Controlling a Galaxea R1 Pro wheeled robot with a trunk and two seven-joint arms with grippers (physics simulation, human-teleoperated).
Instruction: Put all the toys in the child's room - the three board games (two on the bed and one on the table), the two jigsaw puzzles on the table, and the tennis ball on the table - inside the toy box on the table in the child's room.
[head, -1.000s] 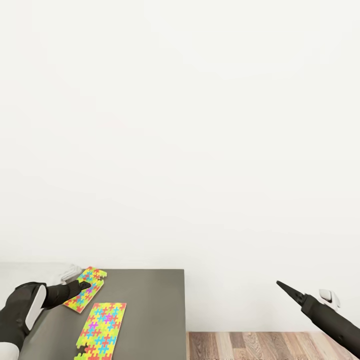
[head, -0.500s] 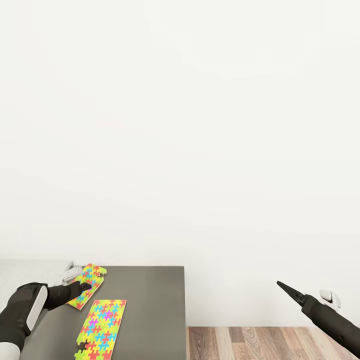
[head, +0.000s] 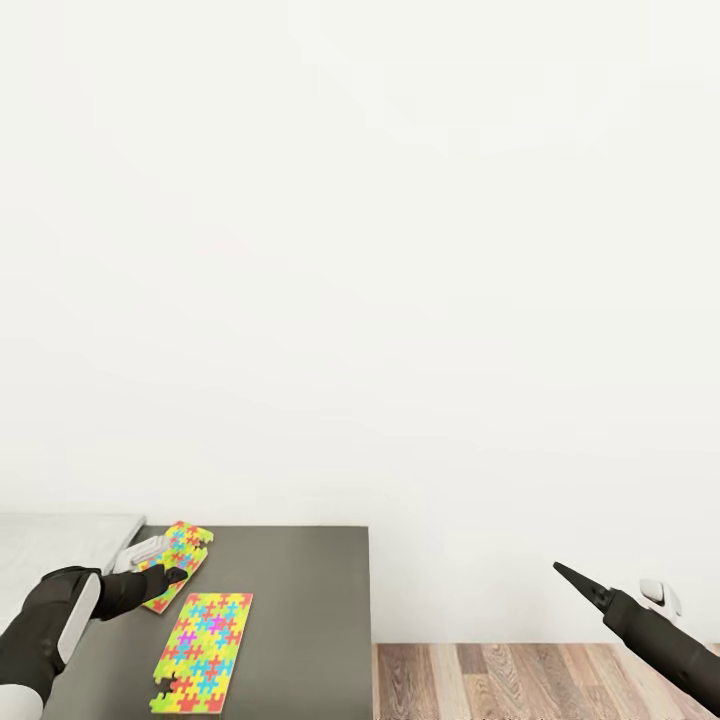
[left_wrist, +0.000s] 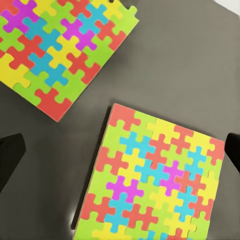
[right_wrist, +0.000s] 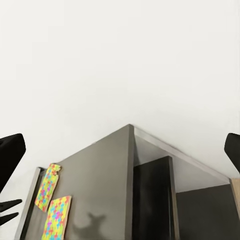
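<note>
Two jigsaw puzzles lie flat on the dark grey section of the table (head: 300, 620). The far puzzle (head: 185, 548) sits under my left gripper (head: 175, 577), and the near puzzle (head: 203, 650) lies just in front of it. In the left wrist view, one puzzle (left_wrist: 155, 180) lies between the fingertips and the other (left_wrist: 60, 50) lies beyond. The left gripper (left_wrist: 121, 156) hovers open above them, holding nothing. My right gripper (head: 564, 571) hangs open in the air to the right of the table, over the floor. The toy box, board games, tennis ball and bed are out of view.
A light grey tabletop (head: 60, 545) adjoins the dark section on the left. The white wall (head: 400, 250) stands behind. Wood-plank floor (head: 520, 685) lies beyond the table's right edge. The right wrist view has the dark table (right_wrist: 100, 175) from afar.
The whole picture has shifted a little, so slightly more of the table shows. My left gripper sits a bit nearer the far puzzle's near end. The right arm has stayed still.
</note>
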